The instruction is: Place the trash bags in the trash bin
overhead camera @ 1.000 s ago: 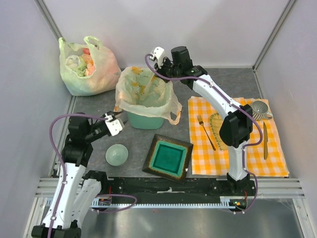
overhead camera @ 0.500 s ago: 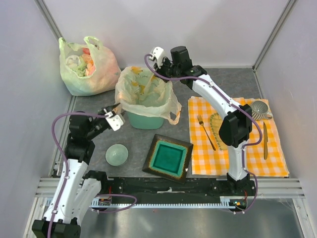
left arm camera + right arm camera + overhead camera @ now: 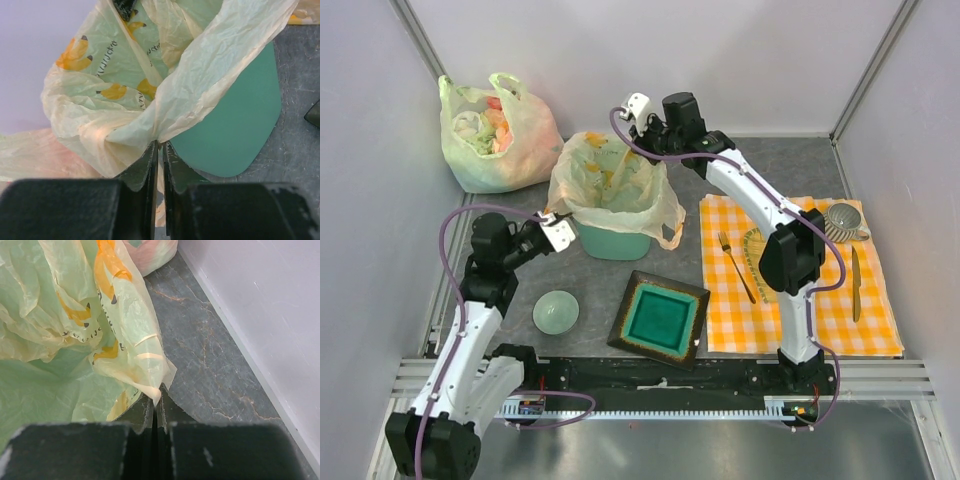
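The peach-cream trash bag with yellow prints lines the mint-green trash bin and hangs over its rim. My left gripper is shut on the bag's near-left edge; in the left wrist view the film is pinched between the jaws beside the bin wall. My right gripper is shut on the bag's far-right edge; in the right wrist view a fold of the bag is held at the fingertips above the grey floor.
A yellow-green bag stuffed with orange material sits at the back left. A small pale green bowl and a square teal dish lie in front of the bin. A yellow checked cloth with cutlery lies on the right.
My left gripper has moved back toward the bin's left side, pulling the bag's near-left edge with it. The right gripper has barely moved.
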